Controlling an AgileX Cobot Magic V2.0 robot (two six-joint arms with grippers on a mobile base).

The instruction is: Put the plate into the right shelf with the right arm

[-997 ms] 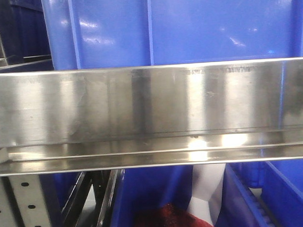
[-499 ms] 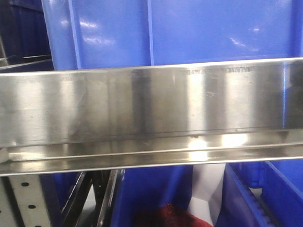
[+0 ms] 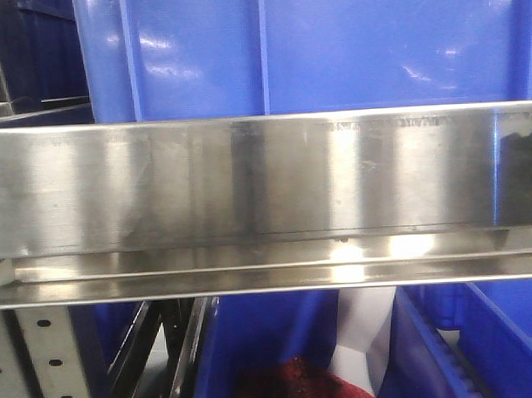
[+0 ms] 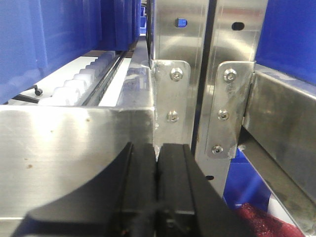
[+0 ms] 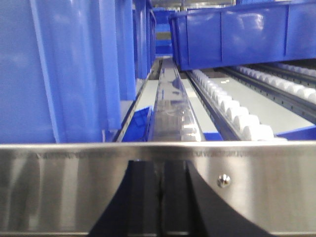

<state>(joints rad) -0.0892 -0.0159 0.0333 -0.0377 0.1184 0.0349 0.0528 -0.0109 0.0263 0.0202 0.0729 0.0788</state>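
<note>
red mesh item [image 3: 294, 386] lies in a bin.

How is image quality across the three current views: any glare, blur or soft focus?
Front view: bright glare patches on the steel rail, blue bin sharp enough. Left wrist view: the left gripper is soft and dark, brackets beyond crisp. Right wrist view: the right gripper blurred at close range, highlights on the white rollers.
</note>
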